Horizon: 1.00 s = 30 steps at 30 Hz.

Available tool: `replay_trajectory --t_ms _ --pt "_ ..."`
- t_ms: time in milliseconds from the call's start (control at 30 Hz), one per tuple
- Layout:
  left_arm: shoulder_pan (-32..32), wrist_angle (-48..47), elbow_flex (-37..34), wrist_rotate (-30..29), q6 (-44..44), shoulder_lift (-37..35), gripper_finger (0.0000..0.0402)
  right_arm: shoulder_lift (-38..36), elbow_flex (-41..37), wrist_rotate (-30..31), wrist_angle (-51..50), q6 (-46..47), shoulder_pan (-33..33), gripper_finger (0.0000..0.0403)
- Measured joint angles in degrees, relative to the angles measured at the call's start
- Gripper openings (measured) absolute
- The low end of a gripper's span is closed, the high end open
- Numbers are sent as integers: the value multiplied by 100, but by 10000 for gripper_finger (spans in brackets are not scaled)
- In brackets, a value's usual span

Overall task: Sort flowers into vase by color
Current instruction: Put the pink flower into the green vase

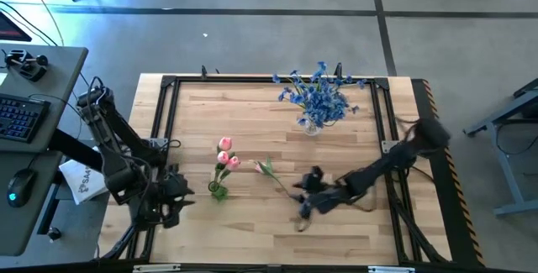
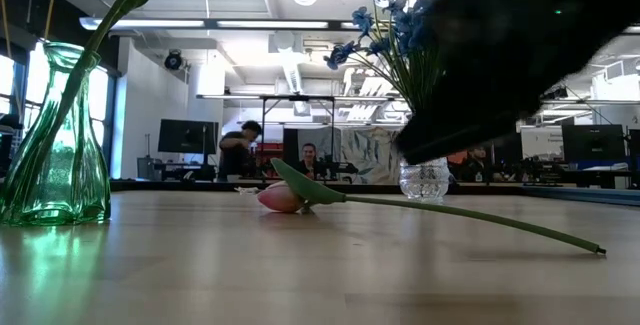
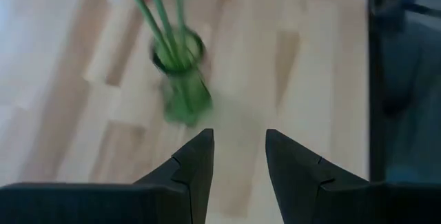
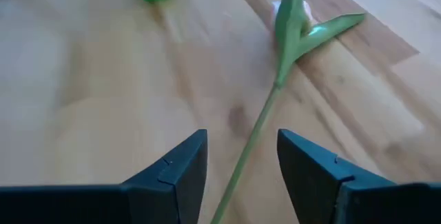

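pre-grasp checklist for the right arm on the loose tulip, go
1. Pink tulip lying flat on the table, clear of both vases: ok.
2. Its stem runs between the right gripper fingers: ok.
3. Jaws closed on the stem: not ok, gaps either side.
4. Green vase upright, holding pink tulips: ok.
5. Clear vase with blue flowers stands apart from the tulip: ok.
6. Left gripper near the green vase, holding nothing: ok.

No clear lettering shows anywhere on the counter [image 1: 252, 231] or on either vase. A white sheet [image 1: 81, 181] beside the left arm carries dark print, too small to make out. The screens [image 2: 186, 137] in the room beyond show nothing legible either.
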Motion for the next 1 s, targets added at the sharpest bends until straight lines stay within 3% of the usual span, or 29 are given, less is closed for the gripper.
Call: replay_trajectory --t_ms 233,400,500,700,1000 --pt "-621 144 -348 -184 -1056 5 122 1307 2026 -311 -2466 235 -678 151" --pt "-787 948 -1131 -416 -1479 74 121 1777 2751 -572 -3407 247 -864 126" --pt "-785 1695 -1617 -784 -1454 202 121 1827 2819 -681 -3495 248 -885 95" --pt "-754 2920 -2186 -1851 -598 686 121 1814 2767 -471 -3635 484 -822 9" --pt "-482 2887 -2227 -2628 -423 1045 126 1816 2759 -324 -3646 484 -787 14"
